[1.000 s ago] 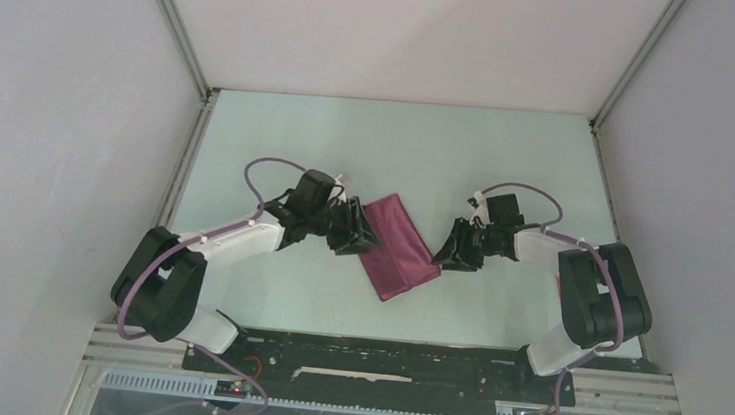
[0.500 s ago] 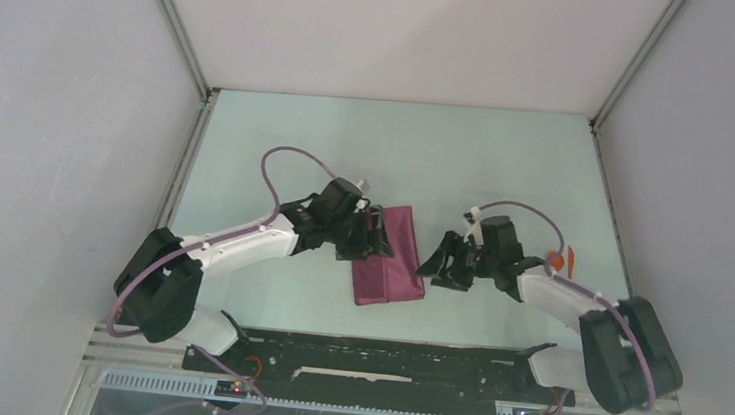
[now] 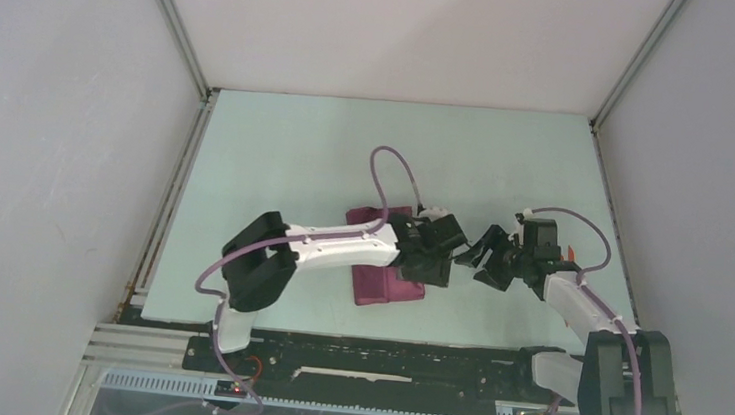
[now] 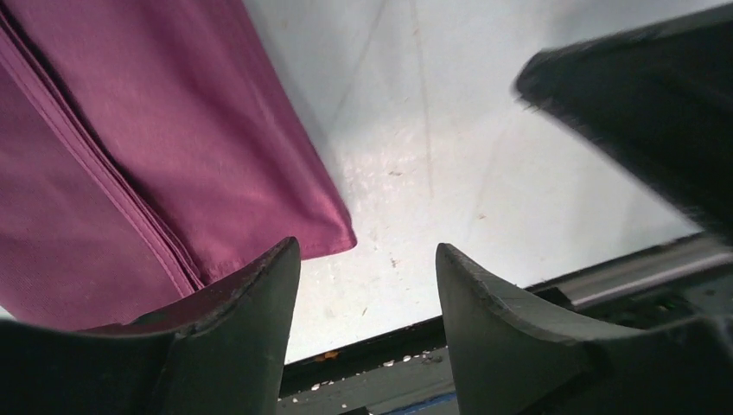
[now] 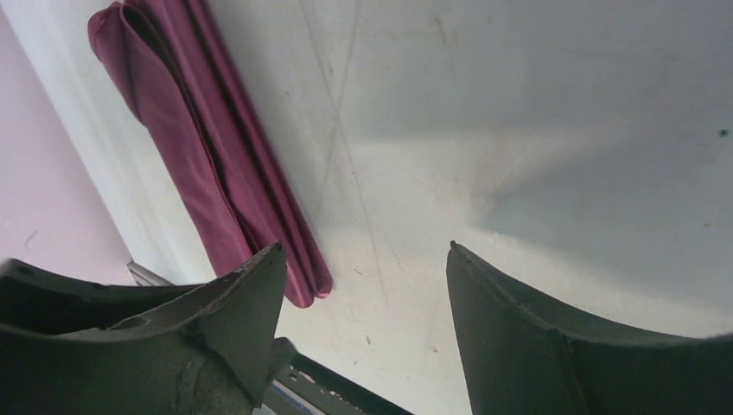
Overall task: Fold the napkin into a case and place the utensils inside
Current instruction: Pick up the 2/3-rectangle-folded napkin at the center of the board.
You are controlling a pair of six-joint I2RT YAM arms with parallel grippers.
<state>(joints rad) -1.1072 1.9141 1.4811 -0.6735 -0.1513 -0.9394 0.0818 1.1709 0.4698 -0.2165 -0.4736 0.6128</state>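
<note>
One case point(image 3: 383, 288): folded maroon, lay flat near the middle of the table point(image 3: 298, 151).
Left gripper point(image 4: 365, 246): jaws apart, empty, over its corner.
Right gripper point(image 5: 364, 246): spread, empty, close alongside.
Risk: fingers might collide or snag the layers.

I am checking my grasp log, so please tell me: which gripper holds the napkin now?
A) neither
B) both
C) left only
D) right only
A: the left gripper and the right gripper both stand open, with only table showing between their fingers, and the folded napkin lies flat on the table.
</note>
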